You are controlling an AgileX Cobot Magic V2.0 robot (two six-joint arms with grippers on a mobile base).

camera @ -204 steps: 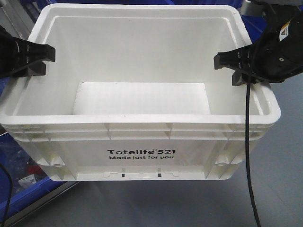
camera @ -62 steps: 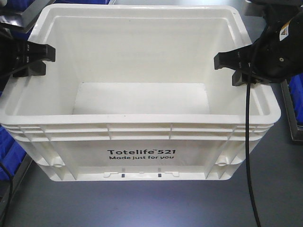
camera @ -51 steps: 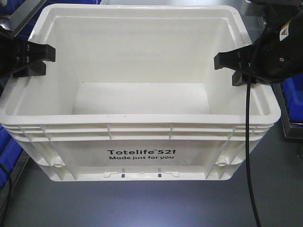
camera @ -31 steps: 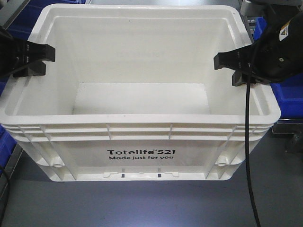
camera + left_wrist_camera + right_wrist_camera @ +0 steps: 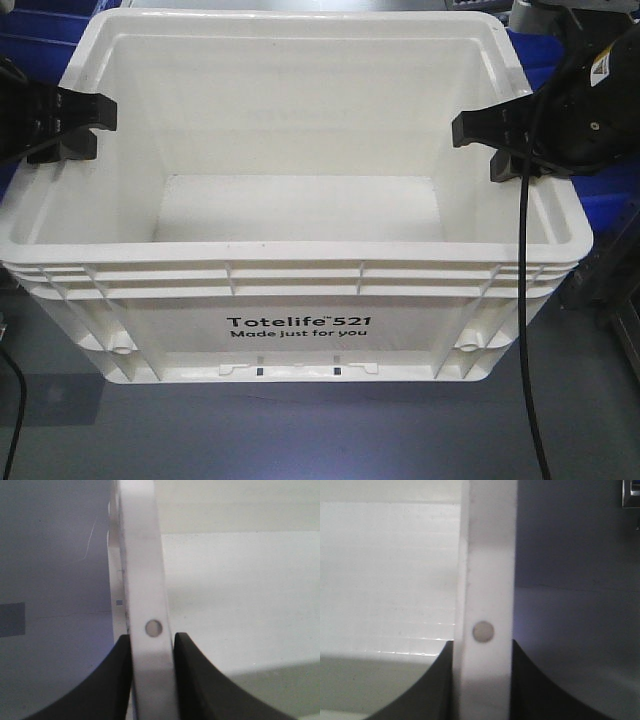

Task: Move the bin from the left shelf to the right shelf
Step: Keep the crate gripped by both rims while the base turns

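Note:
The bin (image 5: 300, 300), a big white tote printed "Totelife 521 Made just for you", fills the front view and is empty inside. My left gripper (image 5: 72, 128) is shut on its left rim, my right gripper (image 5: 500, 145) on its right rim. In the left wrist view the white rim (image 5: 145, 605) runs between the two black fingers (image 5: 117, 680), which press on both sides. The right wrist view shows the same: the rim (image 5: 487, 580) is clamped between dark fingers (image 5: 532, 685). The bin hangs above a grey floor (image 5: 300, 430).
Blue bins (image 5: 40, 40) stand behind the tote at the upper left, and more blue ones (image 5: 610, 200) at the right. A dark frame (image 5: 615, 290) shows at the right edge. A black cable (image 5: 525, 330) hangs in front of the tote's right side.
The background has slid past behind the tote: the blue bins at the lower left are gone and others have come in at the right. Both grippers keep the same hold on the rims.

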